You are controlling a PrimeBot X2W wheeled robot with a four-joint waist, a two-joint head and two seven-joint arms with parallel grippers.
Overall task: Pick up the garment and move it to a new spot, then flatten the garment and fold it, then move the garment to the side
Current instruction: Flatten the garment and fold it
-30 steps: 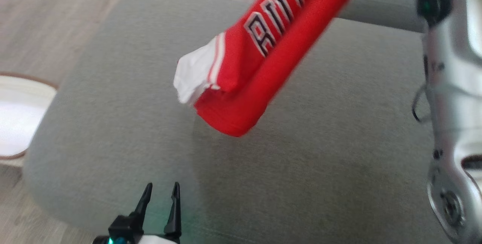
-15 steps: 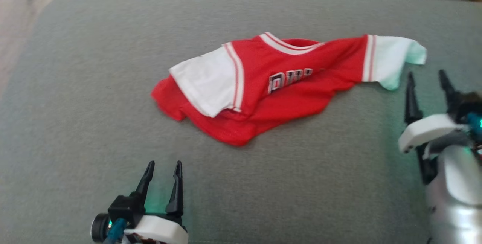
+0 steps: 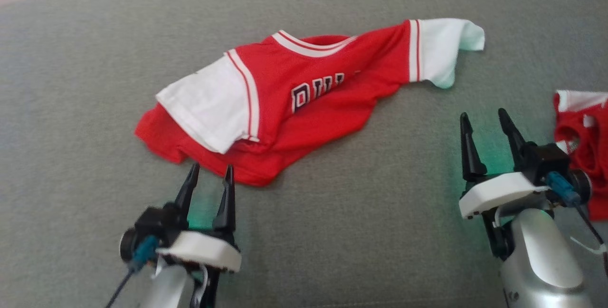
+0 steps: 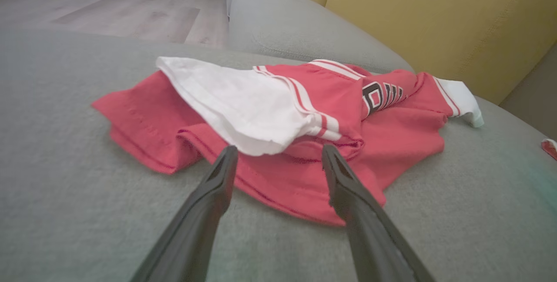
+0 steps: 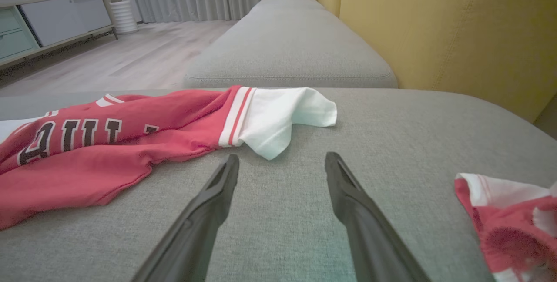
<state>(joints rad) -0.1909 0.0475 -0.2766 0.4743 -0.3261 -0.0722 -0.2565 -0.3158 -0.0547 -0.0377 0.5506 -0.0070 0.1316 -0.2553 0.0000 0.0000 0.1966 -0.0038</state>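
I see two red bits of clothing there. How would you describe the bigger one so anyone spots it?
Start at the grey cushion before the yellow backrest. In its middle lies the jersey, spread out, red with white sleeves and dark letters across the chest. The other garment, to the robot's right, is a crumpled red-and-white heap with no letters showing.
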